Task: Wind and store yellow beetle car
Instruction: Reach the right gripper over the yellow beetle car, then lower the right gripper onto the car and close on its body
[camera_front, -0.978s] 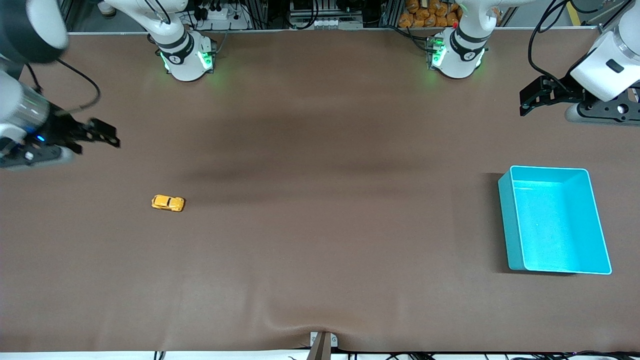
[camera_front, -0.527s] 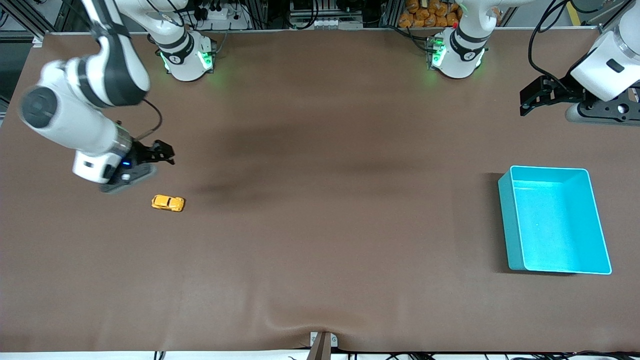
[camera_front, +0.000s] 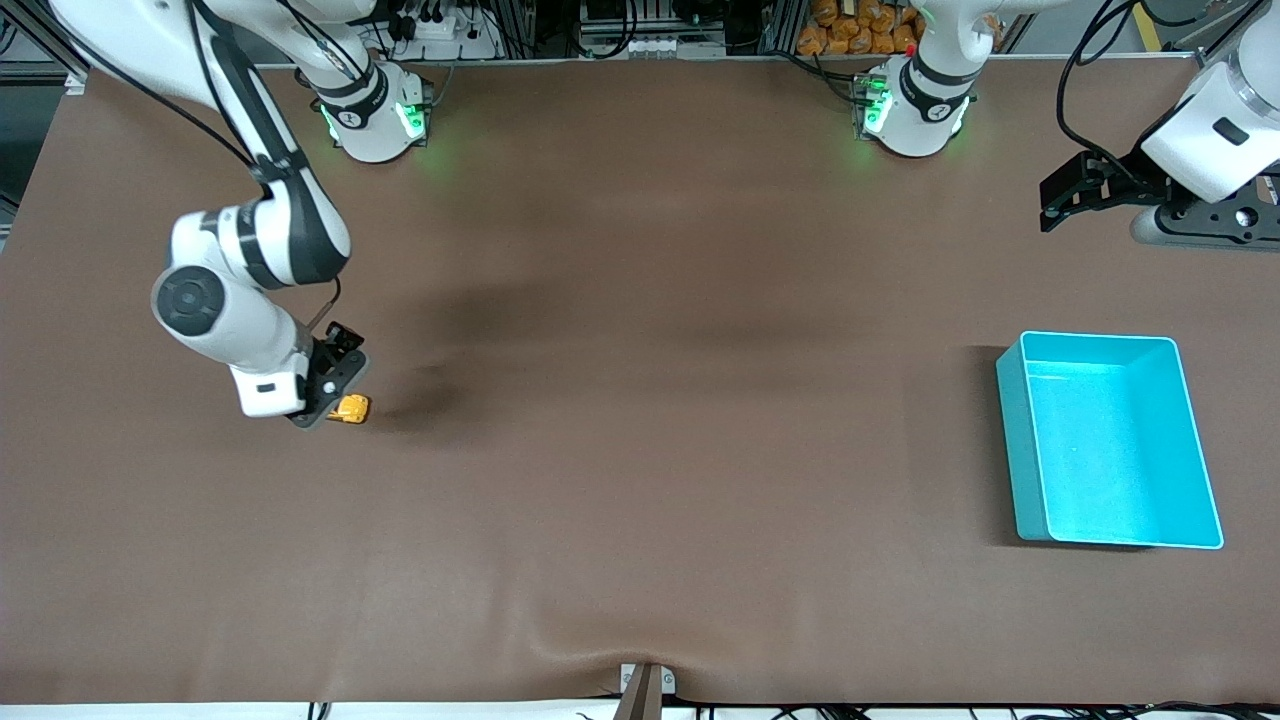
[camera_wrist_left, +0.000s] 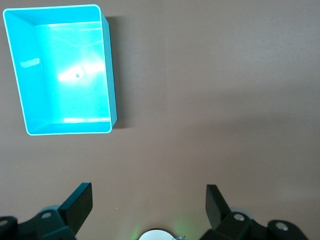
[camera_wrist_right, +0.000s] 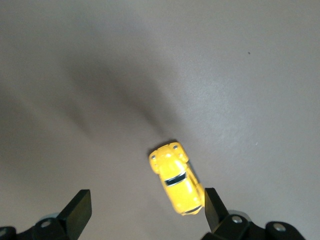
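Front view, your right gripper (camera_front: 335, 385) hangs over the yellow beetle car (camera_front: 352, 408) at middle left, left gripper (camera_front: 1062, 200) waits upper right above the teal bin (camera_front: 1010, 420), left wrist view, fingers (camera_wrist_left: 80, 202) spread wide, right wrist view, fingers (camera_wrist_right: 77, 210) wide, car (camera_wrist_right: 175, 178) low centre, ungripped.

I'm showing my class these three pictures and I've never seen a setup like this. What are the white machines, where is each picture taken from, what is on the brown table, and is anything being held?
The white machines are two robot arms bolted along one edge of the brown table. Each ends in a two-fingered gripper with jaws. The wide picture comes from a high camera facing the arms; the other two come from cameras on the arms' wrists.

Two things lie on the table: the yellow beetle car, a tiny toy, and an empty teal bin toward the left arm's end.

The right gripper is over the car with its jaws open; nothing is held yet. The left gripper, also open, waits above bare table, with the bin in its wrist camera's view.
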